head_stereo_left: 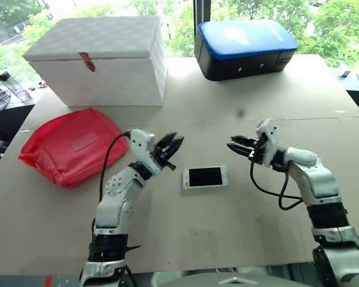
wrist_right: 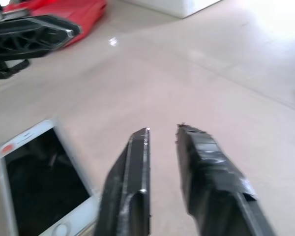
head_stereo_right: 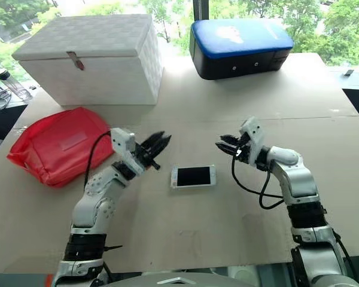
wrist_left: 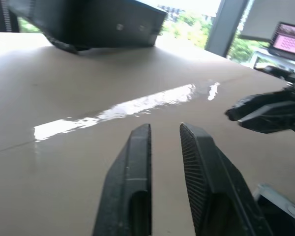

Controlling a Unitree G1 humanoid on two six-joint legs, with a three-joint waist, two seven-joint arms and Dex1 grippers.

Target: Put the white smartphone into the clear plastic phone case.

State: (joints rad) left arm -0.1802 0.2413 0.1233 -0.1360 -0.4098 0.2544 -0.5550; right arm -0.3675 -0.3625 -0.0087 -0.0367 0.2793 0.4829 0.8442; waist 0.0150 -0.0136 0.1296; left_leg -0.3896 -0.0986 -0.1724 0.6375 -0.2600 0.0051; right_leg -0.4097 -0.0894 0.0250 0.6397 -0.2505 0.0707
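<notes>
The white smartphone (head_stereo_left: 204, 177) is lying flat and screen-up in the middle of the tan bench (head_stereo_left: 239, 227), long side running across, and nothing is touching it. The left claw (head_stereo_left: 170, 147) is hovering just off the phone's ten o'clock corner, fingers pointing toward two o'clock, and in its wrist view the two black fingers (wrist_left: 132, 187) are standing slightly parted with a narrow gap between them, gripping nothing. The right claw (head_stereo_left: 238, 145) is hanging at about one o'clock from the phone, aimed toward nine o'clock, so the two claws are facing each other across the phone with open bench between their tips. Its fingers (wrist_right: 206, 172) are also sitting a little apart, empty, with the phone's white end and dark screen showing just beside them in the right wrist view.

Out at nine o'clock from the phone, a red pouch (head_stereo_left: 72, 145) is slumping on the bench, well apart from the phone. At eleven o'clock, further back, a white box (head_stereo_left: 102, 60) with a small reddish tab on its lid is sitting closed. At one o'clock, near the far edge, a black case with a blue top (head_stereo_left: 245, 48) is resting. I cannot make out a clear phone case anywhere on the bench.
</notes>
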